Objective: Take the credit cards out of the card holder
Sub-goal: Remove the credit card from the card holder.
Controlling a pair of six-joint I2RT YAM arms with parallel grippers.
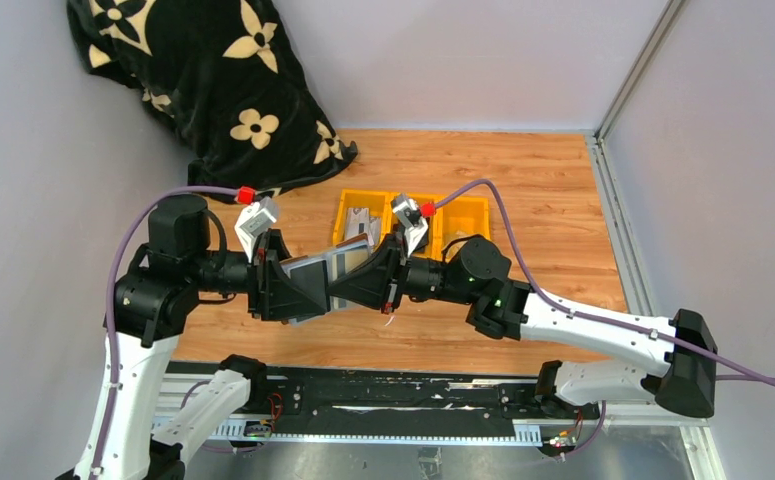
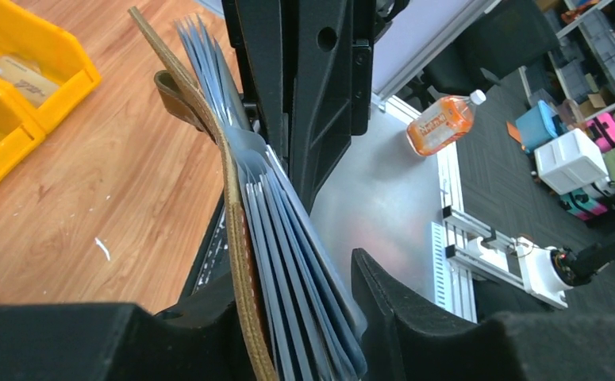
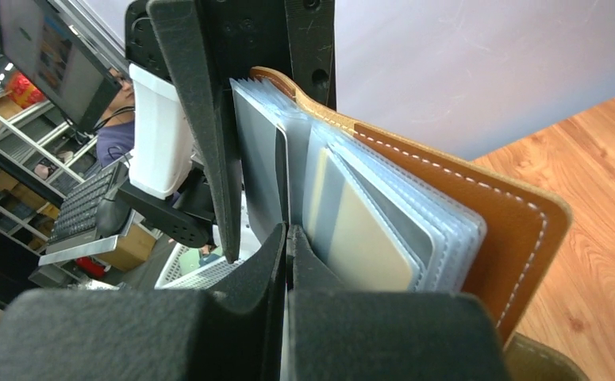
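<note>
**Card holder spanned between two tools, its long axis along the 9-to-3 line**

In the top view, the card holder (image 1: 325,268) is held in the air over the counter (image 1: 553,200), well clear of the wood. The yellow bins (image 1: 463,215) are seen beyond it at about 1 o'clock. The left tool (image 1: 293,288) is set at the holder's 9 o'clock end and the right tool (image 1: 363,280) at its 3 o'clock end, so both arms are equally near. The holder's long axis is laid almost straight along the line between them.

In the left wrist view, the brown leather cover and the fan of clear sleeves are bracketed by jaws that stand partly spread. Whether the holder is pressed by them or only flanked cannot be told.

In the right wrist view, the right tool's jaws are pressed together on one thin leaf at the near edge of the fan. Whether a card or only its sleeve is pinched cannot be told. A beige card (image 3: 359,230) is seen in the next sleeves, toward the leather cover at 3 o'clock of the pinch.

The coming move is judged to turn on this alignment. Whatever is pinched would have to be drawn toward 3 o'clock in the top view, along the holder's length, while the 9 o'clock end is kept anchored. If that anchor is slack, the whole holder is likely to be dragged along instead.
</note>
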